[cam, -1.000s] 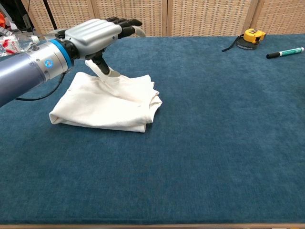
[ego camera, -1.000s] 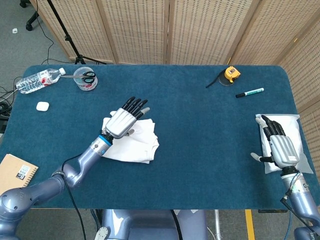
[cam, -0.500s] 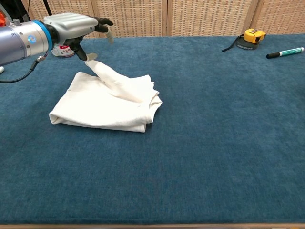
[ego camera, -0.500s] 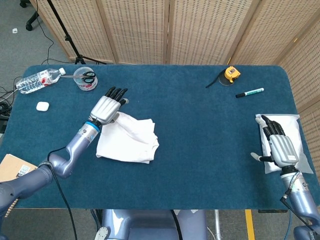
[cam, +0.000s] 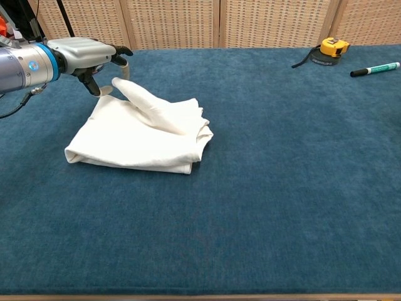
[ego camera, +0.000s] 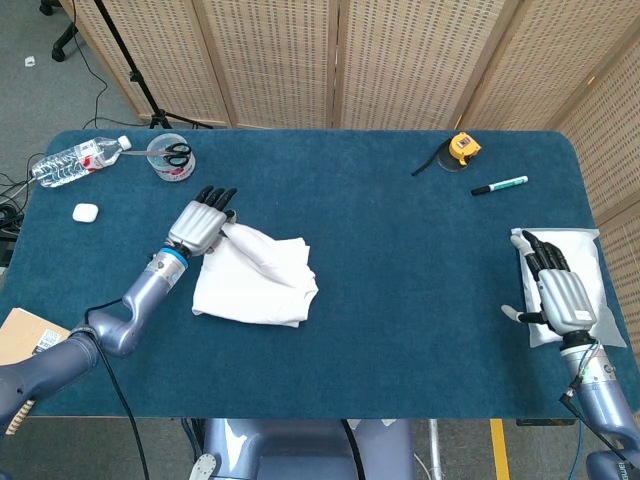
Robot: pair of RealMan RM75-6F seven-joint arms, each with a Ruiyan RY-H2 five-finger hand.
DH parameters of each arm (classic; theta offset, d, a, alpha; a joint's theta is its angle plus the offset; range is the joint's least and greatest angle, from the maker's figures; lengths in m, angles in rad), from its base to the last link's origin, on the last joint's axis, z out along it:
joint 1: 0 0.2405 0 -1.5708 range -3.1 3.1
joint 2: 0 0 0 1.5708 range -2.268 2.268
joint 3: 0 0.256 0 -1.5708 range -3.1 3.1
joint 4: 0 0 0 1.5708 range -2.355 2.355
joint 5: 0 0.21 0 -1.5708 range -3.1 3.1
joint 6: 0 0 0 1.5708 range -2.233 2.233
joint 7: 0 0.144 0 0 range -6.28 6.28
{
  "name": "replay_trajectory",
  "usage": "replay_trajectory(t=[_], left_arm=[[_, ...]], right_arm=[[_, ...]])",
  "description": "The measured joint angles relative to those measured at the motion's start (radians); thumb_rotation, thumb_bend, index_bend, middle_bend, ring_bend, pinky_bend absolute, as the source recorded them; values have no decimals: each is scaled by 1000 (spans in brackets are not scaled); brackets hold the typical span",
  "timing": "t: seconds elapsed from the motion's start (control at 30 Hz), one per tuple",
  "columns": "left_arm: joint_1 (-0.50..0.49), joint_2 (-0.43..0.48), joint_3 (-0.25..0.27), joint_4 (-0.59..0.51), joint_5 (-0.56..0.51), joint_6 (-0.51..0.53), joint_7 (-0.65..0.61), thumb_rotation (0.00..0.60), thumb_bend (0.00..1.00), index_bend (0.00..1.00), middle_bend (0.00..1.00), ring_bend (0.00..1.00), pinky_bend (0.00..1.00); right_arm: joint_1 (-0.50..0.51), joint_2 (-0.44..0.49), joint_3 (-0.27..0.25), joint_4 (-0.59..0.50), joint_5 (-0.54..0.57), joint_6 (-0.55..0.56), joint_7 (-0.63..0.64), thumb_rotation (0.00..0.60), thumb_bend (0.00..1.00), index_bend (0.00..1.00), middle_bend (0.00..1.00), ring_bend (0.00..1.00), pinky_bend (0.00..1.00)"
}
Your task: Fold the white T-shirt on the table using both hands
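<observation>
The white T-shirt point(ego camera: 258, 275) lies as a loosely folded bundle left of the table's middle, also seen in the chest view point(cam: 141, 135). One flap rises in a ridge toward its far left corner. My left hand point(ego camera: 200, 225) sits at that corner and pinches the flap's tip between the thumb and a finger, with the other fingers stretched out; the chest view shows the left hand point(cam: 88, 53) just above the raised tip. My right hand point(ego camera: 558, 290) hovers with fingers apart above a white plastic bag point(ego camera: 590, 250) at the table's right edge, far from the shirt.
Beyond the left hand stand a clear cup holding scissors point(ego camera: 172, 157), a water bottle point(ego camera: 75, 160) and a small white case point(ego camera: 85, 212). A yellow tape measure point(ego camera: 461, 148) and a green marker point(ego camera: 500, 186) lie at the far right. A notebook point(ego camera: 30, 345) overhangs the front left.
My left hand has drawn back from over the shirt toward the far left, leaving the flap's ridge as it was. The right hand has stayed where it was.
</observation>
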State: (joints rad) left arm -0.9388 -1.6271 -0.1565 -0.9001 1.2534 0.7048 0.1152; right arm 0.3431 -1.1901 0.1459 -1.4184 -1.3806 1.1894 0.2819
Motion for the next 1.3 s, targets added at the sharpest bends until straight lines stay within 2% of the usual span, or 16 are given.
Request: replay_trajectory(t=[0.13,0.37,0.53,0.73,0.93,1.0,1.03,1.1,1.17,1.23,1.3], left_arm=[[3,-39,0,40,8,28,-4,600,475,568,0,0,0],[5,-118,7,141,67,119,-56,600,484,679,0,0,0],[5,-152,29,206,147,224,-112,600,483,706,0,0,0],[5,-221,76,397,254,373,-170,600,482,707,0,0,0],[-24,-317,94,556,285,369,-199,600,440,697,0,0,0],[-36,-340,98,587,290,361,-201,600,433,663,0,0,0],[-41,-355,99,605,292,359,-201,600,424,605,0,0,0],[-48,-376,98,630,291,356,-200,600,374,399,0,0,0],[-52,-393,91,649,282,338,-194,600,296,95,0,0,0],[-57,-405,71,657,258,309,-176,600,276,1,0,0,0],[-61,-416,43,662,227,294,-151,600,298,0,0,0,0]], right_arm=[[-2,2,1,-1,0,4,2,600,131,0,0,0,0],[-1,3,0,-3,-3,3,2,600,131,0,0,0,0],[-2,4,0,-4,-2,4,4,600,131,0,0,0,0],[0,2,-2,-3,-5,0,2,600,131,0,0,0,0],[0,-1,-5,-6,-6,-1,-6,600,131,0,0,0,0],[0,-1,-4,-6,-4,-1,-6,600,133,0,0,0,0],[0,-1,-4,-6,-3,0,-6,600,133,0,0,0,0],[-1,0,-2,-4,0,0,-5,600,131,0,0,0,0],[-1,0,-1,-3,2,-2,-2,600,132,0,0,0,0],[-1,1,-1,-2,3,-3,1,600,133,0,0,0,0],[-1,3,0,-2,2,-3,5,600,134,0,0,0,0]])
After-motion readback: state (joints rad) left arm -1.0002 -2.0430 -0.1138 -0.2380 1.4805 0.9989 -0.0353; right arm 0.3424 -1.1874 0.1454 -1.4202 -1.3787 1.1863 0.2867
